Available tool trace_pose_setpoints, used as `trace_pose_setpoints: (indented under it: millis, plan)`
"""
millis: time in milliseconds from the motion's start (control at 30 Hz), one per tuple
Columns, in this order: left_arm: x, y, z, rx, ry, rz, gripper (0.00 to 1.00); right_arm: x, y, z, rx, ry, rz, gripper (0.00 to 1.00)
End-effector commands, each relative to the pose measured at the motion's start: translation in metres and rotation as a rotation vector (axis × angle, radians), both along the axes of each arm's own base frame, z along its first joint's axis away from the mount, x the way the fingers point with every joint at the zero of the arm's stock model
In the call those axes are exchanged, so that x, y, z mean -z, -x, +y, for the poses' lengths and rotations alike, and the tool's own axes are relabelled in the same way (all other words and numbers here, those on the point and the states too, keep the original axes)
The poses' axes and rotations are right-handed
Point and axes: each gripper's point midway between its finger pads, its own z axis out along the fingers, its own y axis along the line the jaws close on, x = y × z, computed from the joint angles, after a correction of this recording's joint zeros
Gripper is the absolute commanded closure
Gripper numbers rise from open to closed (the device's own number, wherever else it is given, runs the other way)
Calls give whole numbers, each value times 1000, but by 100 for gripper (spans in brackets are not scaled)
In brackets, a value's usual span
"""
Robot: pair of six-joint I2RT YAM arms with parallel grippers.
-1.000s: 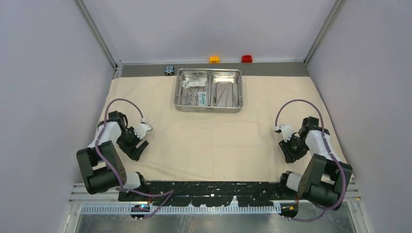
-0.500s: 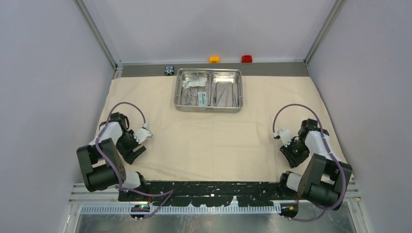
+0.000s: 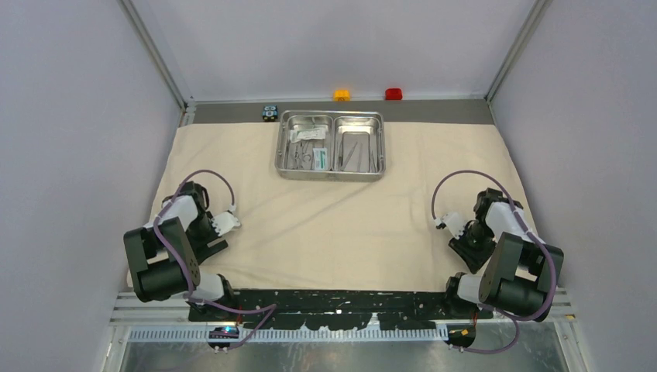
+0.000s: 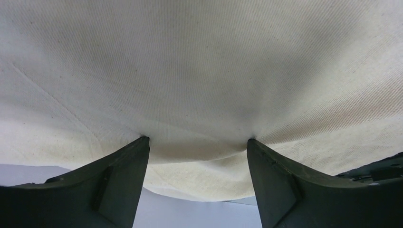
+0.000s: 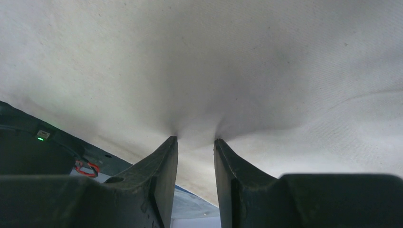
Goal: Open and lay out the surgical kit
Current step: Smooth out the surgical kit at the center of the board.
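The steel tray (image 3: pixel 331 145) sits at the far middle of the beige cloth wrap (image 3: pixel 341 221). Its left compartment holds a white-and-green packet (image 3: pixel 321 157), ring-handled instruments (image 3: pixel 301 156) and a pale packet (image 3: pixel 304 134) at the far end. The right compartment holds thin straight tools (image 3: pixel 360 151), though they are too small to tell apart.

The cloth lies spread flat over most of the table, between plain grey walls. Past its far edge are a small black-and-blue block (image 3: pixel 269 112), an orange button (image 3: pixel 342 94) and a red button (image 3: pixel 393 94).

The left gripper (image 4: pixel 197 140) is at the near left. Its jaws are spread wide, with both tips pressed down on the cloth and nothing held between them. Creases fan out from the tips.

The right gripper (image 5: pixel 195 139) is at the near right. Its jaws are drawn in to a narrow gap, tips on the cloth. The fabric puckers there — possibly a small fold is caught, but I cannot tell.
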Motion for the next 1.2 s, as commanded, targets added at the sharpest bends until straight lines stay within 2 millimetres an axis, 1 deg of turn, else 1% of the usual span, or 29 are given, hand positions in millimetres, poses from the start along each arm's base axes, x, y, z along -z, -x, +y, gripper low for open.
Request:
trace_pose_setpoints:
  millis: [0, 100, 200, 300, 367, 400, 433, 467, 533, 567, 633, 733, 767, 800, 833, 933, 967, 1000, 1033, 1100, 1167]
  plan:
    - [19, 37, 2, 42, -19, 96, 22, -8, 8, -10, -84, 59, 36, 61]
    - [14, 38, -1, 69, -16, 78, 21, -7, 13, -15, -105, 92, 39, 65]
    - [9, 38, -5, 106, -3, 68, 20, -7, 15, -20, -128, 126, 39, 66]
    - [5, 34, -8, 143, 1, 52, 19, -8, 17, -26, -143, 161, 39, 68]
    - [-1, 25, -9, 138, 12, 17, 18, -10, 17, -29, -146, 179, 43, 70]
    - [-9, 13, -12, 126, 35, -19, 17, -12, 16, -30, -145, 186, 40, 71]
    - [-16, 8, -16, 108, 65, -39, 16, -14, 14, -30, -143, 184, 32, 73]
    - [-24, 0, -20, 89, 90, -60, 15, -19, 9, -29, -133, 174, 11, 73]
    - [-43, -18, -29, 41, 156, -112, 14, -36, -8, -19, -69, 98, -62, 74]
    - [-54, -29, -33, 21, 189, -147, 13, -49, -24, -15, -26, 65, -118, 73]
    - [-76, -50, -45, -16, 267, -210, 10, -74, -61, 4, 79, -63, -238, 71]
    - [-105, -83, -60, -84, 379, -306, 6, -116, -124, 22, 236, -221, -416, 62]
    - [-113, -97, -64, -115, 415, -346, 4, -128, -145, 26, 289, -267, -473, 59]
    - [-120, -115, -66, -156, 445, -394, 1, -141, -170, 28, 336, -302, -536, 57]
    - [-127, -134, -67, -203, 472, -445, 0, -147, -191, 32, 374, -332, -578, 56]
    - [-139, -194, -72, -389, 562, -543, 0, -152, -256, 40, 493, -355, -699, 53]
    - [-139, -212, -74, -442, 584, -559, 0, -152, -277, 44, 506, -356, -734, 53]
    - [-138, -230, -78, -511, 603, -574, 0, -146, -301, 49, 512, -356, -759, 53]
    - [-138, -249, -80, -542, 608, -602, 0, -141, -317, 54, 528, -348, -764, 52]
    - [-128, -286, -89, -570, 585, -632, 0, -132, -355, 69, 528, -344, -789, 52]
    - [-117, -316, -100, -581, 560, -636, 1, -116, -387, 76, 536, -327, -791, 52]
